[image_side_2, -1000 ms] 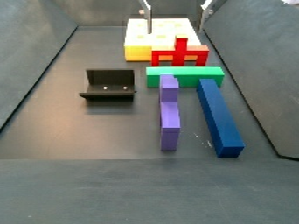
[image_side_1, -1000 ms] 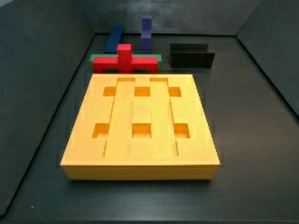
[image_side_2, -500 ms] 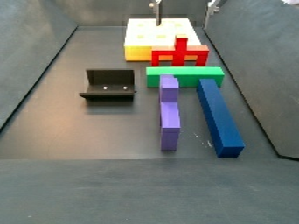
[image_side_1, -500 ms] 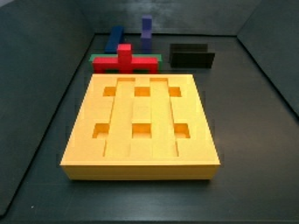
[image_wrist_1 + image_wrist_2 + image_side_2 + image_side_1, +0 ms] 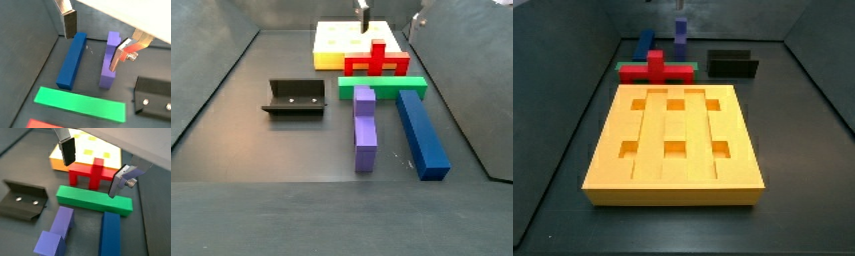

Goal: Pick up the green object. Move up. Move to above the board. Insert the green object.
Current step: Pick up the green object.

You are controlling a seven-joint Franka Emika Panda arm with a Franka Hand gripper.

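The green object (image 5: 382, 86) is a long green bar lying flat on the floor across the near end of the board (image 5: 334, 47). It also shows in both wrist views (image 5: 93, 199) (image 5: 80, 103) and as a thin edge in a side view (image 5: 624, 69). The orange-yellow board (image 5: 676, 140) lies flat with square holes. My gripper (image 5: 392, 18) hangs open and empty above the gap between the purple piece and the blue bar, just beyond the green bar. Its fingers (image 5: 67, 153) stand wide apart with nothing between them, and the gripper (image 5: 93, 167) (image 5: 93, 37) touches nothing.
The red cross-shaped piece (image 5: 93, 175) lies between board and bar. A purple piece (image 5: 366, 125) and a blue bar (image 5: 420, 130) lie side by side beyond the green bar. The fixture (image 5: 295, 97) stands on the floor beside them. Dark walls enclose the floor.
My gripper has moved a short way at about the same height, still open. No piece has moved.
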